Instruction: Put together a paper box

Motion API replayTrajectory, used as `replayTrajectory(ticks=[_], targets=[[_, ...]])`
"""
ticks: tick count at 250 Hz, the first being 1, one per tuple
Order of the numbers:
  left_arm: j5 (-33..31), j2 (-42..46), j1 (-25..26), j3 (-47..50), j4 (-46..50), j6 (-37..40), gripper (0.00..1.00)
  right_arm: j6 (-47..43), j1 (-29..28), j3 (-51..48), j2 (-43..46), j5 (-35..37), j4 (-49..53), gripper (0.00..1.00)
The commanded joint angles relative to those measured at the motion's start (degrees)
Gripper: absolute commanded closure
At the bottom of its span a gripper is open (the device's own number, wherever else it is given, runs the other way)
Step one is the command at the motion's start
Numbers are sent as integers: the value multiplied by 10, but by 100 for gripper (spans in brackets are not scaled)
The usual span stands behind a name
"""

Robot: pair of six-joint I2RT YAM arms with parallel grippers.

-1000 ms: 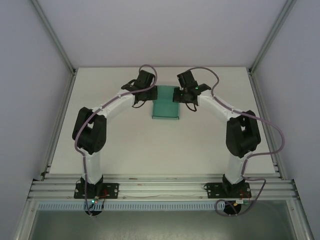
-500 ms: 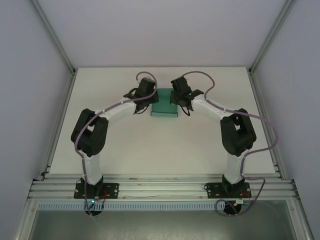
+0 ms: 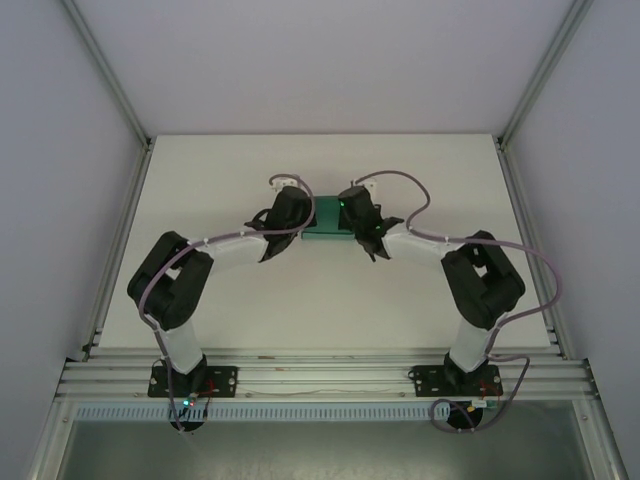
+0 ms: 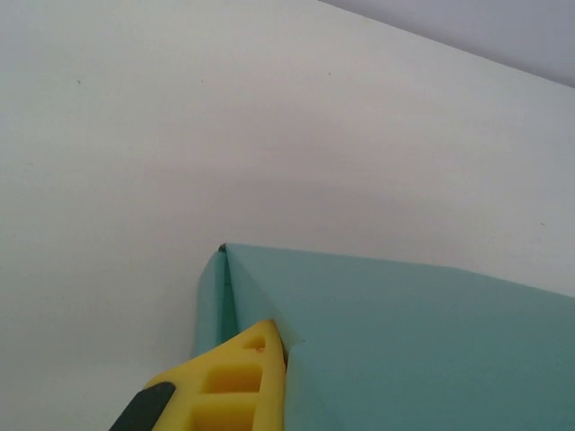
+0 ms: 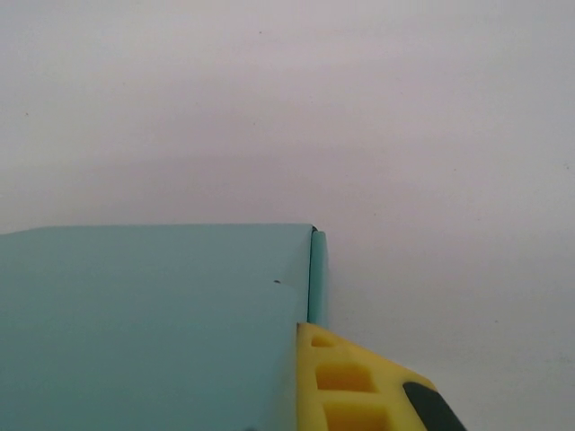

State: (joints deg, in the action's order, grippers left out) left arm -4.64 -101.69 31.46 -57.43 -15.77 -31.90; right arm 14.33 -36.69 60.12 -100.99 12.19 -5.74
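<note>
Jaws on both arms are closed together. From the left, the left arm (image 3: 215, 245) reaches across the white tabletop (image 3: 200, 180), and the left jaws set one yellow finger (image 4: 235, 382) against the left end of the paper box (image 3: 325, 225), at its end-flap fold. The teal box lies on the tabletop's far half, between the two wrists. The right jaws, on the right arm (image 3: 420, 240), touch a yellow finger (image 5: 346, 382) to the box's right end.

1 paper box (image 3: 328, 226), 2 pincers (image 3: 297, 213) (image 3: 352, 211)
</note>
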Motion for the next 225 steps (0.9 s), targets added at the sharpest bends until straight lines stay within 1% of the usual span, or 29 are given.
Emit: replayTrajectory(ticks=[1, 19, 48, 64, 84, 97, 108, 110, 120, 130, 142, 153, 167, 175, 190, 202, 225], targets=[[78, 5, 31, 61, -14, -19, 100, -19, -18, -64, -3, -7, -49, 100], [76, 21, 32, 86, -34, -19, 100, -25, -21, -88, 0, 2, -81, 100], [64, 36, 34, 94, -23, -9, 100, -25, -22, -112, 3, 10, -113, 100], [63, 40, 37, 93, -16, -5, 100, -28, -25, -115, 3, 14, -112, 100], [61, 49, 40, 92, 4, 0, 100, -36, -33, -117, 3, 40, -106, 100], [52, 61, 41, 90, 26, 0, 82, -43, -39, -117, 4, 57, -99, 100], [51, 74, 42, 89, 45, 0, 79, -48, -43, -116, 4, 72, -93, 100], [51, 76, 43, 88, 49, 10, 79, -49, -43, -117, 4, 72, -93, 100], [45, 91, 43, 89, 67, 14, 72, -50, -44, -117, 6, 76, -89, 100], [39, 108, 44, 91, 84, 15, 68, -48, -45, -119, 6, 79, -90, 100], [41, 129, 44, 97, 97, 18, 58, -48, -45, -124, 7, 79, -93, 100], [46, 151, 45, 104, 107, 24, 54, -45, -45, -126, 8, 81, -94, 100], [56, 179, 45, 108, 128, 27, 43, -46, -45, -130, 8, 80, -95, 100], [56, 196, 45, 108, 144, 25, 36, -46, -47, -132, 8, 79, -98, 100], [51, 226, 45, 104, 175, 24, 19, -51, -47, -135, 9, 78, -99, 100], [30, 246, 44, 94, 207, 16, 1, -57, -46, -135, 9, 78, -98, 100], [-21, 259, 34, 49, 263, 5, 0, -65, -47, -135, 6, 78, -98, 100]])
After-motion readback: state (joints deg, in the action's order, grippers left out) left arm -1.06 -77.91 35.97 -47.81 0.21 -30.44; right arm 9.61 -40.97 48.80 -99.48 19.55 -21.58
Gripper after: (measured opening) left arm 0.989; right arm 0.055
